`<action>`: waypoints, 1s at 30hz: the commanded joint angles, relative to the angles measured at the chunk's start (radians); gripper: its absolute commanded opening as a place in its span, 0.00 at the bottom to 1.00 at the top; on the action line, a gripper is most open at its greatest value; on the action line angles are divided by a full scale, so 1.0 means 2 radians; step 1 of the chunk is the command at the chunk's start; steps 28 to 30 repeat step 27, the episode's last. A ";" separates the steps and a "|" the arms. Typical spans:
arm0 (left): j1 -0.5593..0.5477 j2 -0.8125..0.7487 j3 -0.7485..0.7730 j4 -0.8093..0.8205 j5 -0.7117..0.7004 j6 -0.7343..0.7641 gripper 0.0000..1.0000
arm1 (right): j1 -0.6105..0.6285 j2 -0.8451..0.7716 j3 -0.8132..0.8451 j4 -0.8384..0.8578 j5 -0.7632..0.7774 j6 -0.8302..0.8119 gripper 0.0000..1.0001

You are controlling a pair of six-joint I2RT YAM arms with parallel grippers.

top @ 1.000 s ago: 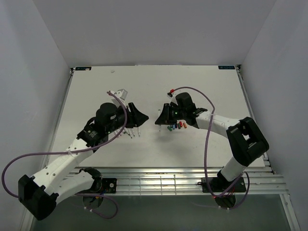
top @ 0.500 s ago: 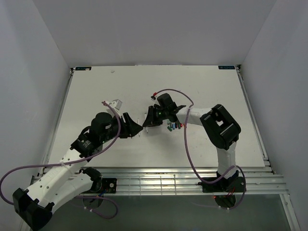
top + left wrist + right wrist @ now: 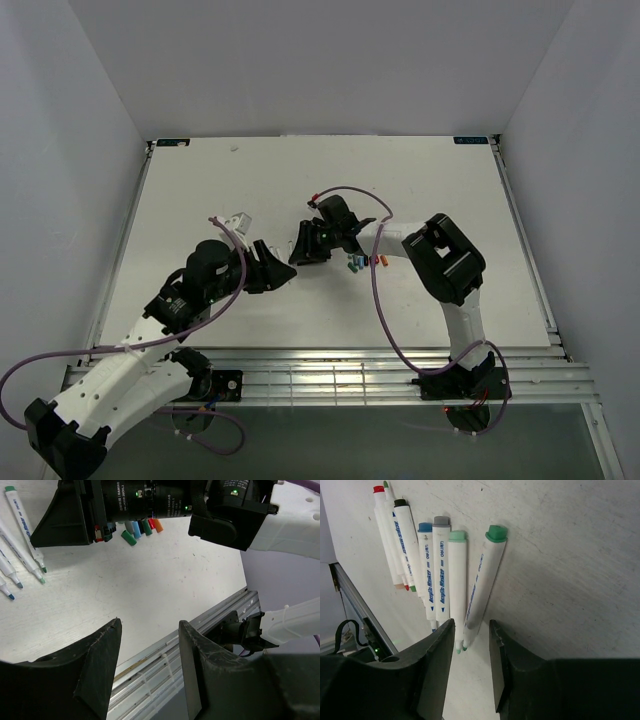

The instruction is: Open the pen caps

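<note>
Top external view: what is the biggest thing seen?
A white table (image 3: 200, 180) is seen, with pale walls around it.

And over it?
Two arms are stretched over it. The left arm (image 3: 150, 330) is bent in from one side and the right arm (image 3: 445, 265) from the other. Their black ends are brought close together near the middle of the table.

How is the left gripper (image 3: 149, 665) held?
Its fingers are spread wide apart. Nothing is held between them. Only bare table and the metal rail are seen in the gap.

And the right gripper (image 3: 470, 666)?
Its fingers are parted a little, with a thin gap. Nothing is pinched. It is pointed at the tips of the pens (image 3: 440, 570).

How are the pens laid?
They are laid side by side in a row on the table. Their coloured tips are bare.

Where are the pen caps (image 3: 146, 527)?
They are off the pens. They are left in a small loose bunch on the table, just beside the right gripper, on the side away from the left arm. Green, blue, red and orange ones can be told.
</note>
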 commanded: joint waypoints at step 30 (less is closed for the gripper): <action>0.003 0.069 -0.066 0.096 0.029 -0.062 0.98 | 0.006 -0.308 -0.175 -0.268 0.287 -0.149 0.90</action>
